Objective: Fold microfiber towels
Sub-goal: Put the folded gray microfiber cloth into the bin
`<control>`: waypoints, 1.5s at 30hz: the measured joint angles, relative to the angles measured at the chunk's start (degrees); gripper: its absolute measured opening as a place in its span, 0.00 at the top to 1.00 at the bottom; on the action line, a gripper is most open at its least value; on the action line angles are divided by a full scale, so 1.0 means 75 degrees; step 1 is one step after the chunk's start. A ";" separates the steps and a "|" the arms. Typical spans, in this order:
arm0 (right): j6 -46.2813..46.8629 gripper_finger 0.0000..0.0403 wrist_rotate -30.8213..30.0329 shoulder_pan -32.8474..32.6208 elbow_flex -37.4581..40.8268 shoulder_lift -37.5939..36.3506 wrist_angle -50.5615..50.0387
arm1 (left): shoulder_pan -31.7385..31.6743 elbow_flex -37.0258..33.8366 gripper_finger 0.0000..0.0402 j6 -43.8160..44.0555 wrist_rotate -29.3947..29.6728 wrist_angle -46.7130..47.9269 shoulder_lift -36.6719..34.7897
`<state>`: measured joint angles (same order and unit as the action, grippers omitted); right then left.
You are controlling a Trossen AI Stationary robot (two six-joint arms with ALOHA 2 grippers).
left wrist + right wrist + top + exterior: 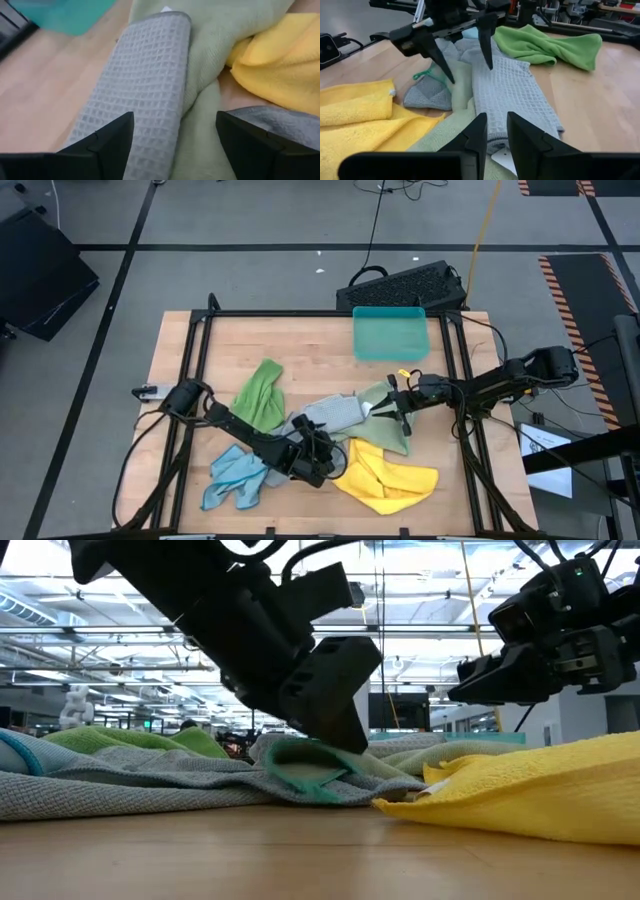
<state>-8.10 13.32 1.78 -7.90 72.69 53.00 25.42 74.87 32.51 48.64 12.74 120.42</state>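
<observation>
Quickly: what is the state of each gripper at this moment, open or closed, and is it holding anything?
Left gripper: open, holding nothing, above the grey towel.
Right gripper: nearly closed at the grey towel's edge; a grip cannot be told.

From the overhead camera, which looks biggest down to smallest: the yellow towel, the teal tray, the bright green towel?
1. yellow towel, largest
2. teal tray, close behind; they look nearly alike, so that order is unsure
3. bright green towel, smallest, bunched up
</observation>
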 joint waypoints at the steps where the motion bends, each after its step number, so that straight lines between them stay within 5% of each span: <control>1: 0.0000 0.83 0.0001 0.0000 0.0000 -0.0001 0.0042 | -0.0038 0.0000 0.30 -0.0106 -0.0003 0.0018 0.0000; 9: -0.0003 0.83 0.0029 0.0000 0.0000 0.0000 -0.0112 | -0.0532 -0.0003 0.30 -0.0039 -0.0897 0.0291 0.0000; 20: -0.0012 0.83 0.0038 0.0000 0.0000 0.0000 -0.0331 | -0.0471 0.0613 0.30 -0.0688 -0.1113 0.0397 -0.0213; 32: 0.0132 0.83 0.0023 -0.0006 0.0000 0.0000 -0.0651 | -0.0321 0.0624 0.31 0.0932 -0.1062 0.1422 -0.0712; 45: 0.0236 0.83 -0.0596 -0.0344 0.0000 0.0000 -0.0544 | 0.0098 0.0251 0.49 0.2197 -0.0796 0.2594 -0.0813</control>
<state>-6.33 8.85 -0.80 -7.90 72.69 48.93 26.16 76.75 48.98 42.67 32.19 114.32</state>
